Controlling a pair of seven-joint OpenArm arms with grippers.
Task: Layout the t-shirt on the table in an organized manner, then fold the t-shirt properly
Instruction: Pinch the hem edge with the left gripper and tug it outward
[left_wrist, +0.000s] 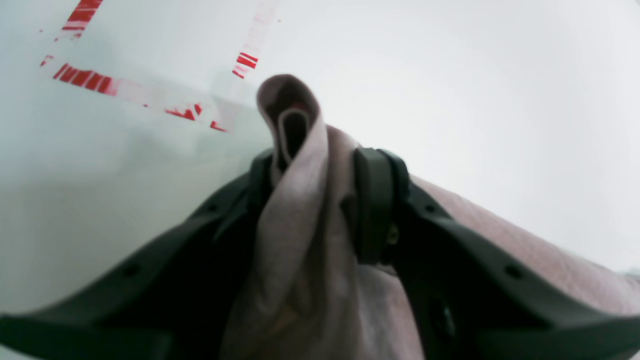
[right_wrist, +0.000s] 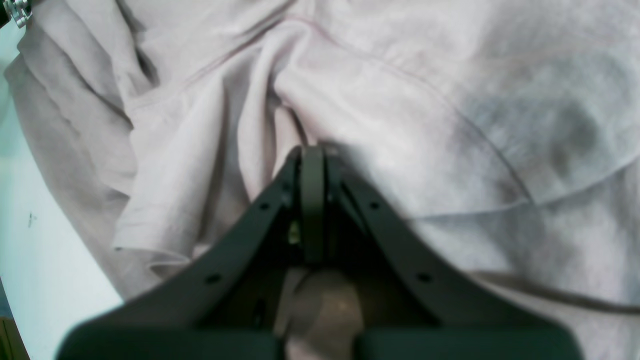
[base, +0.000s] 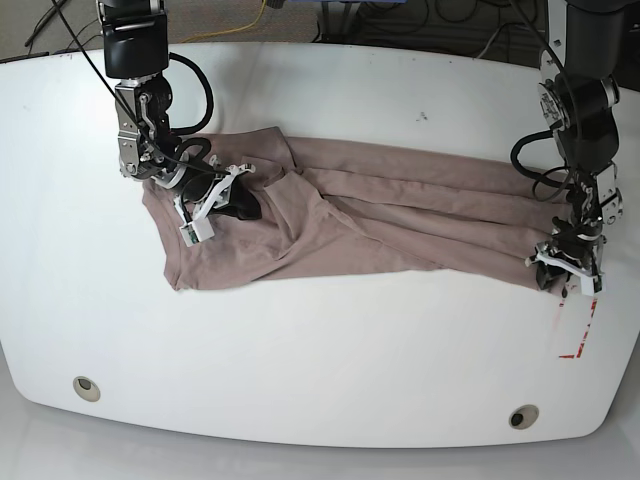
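The t-shirt is lying on the white surface as a long wrinkled band, its long axis running across the base view from one arm to the other. Each arm is sitting at one end of that band. The left gripper is standing at the end beside the red tape mark; in its wrist view a fold of cloth is sitting between the jaws, which are closing narrow around it. The right gripper is pressing into the bunched end at the opposite side, jaws shut, with a strip of fabric seemingly trapped behind them. Since the cloth is stretching straight between the two grips, the coming move probably depends on pulling the ends apart along that axis to flatten it
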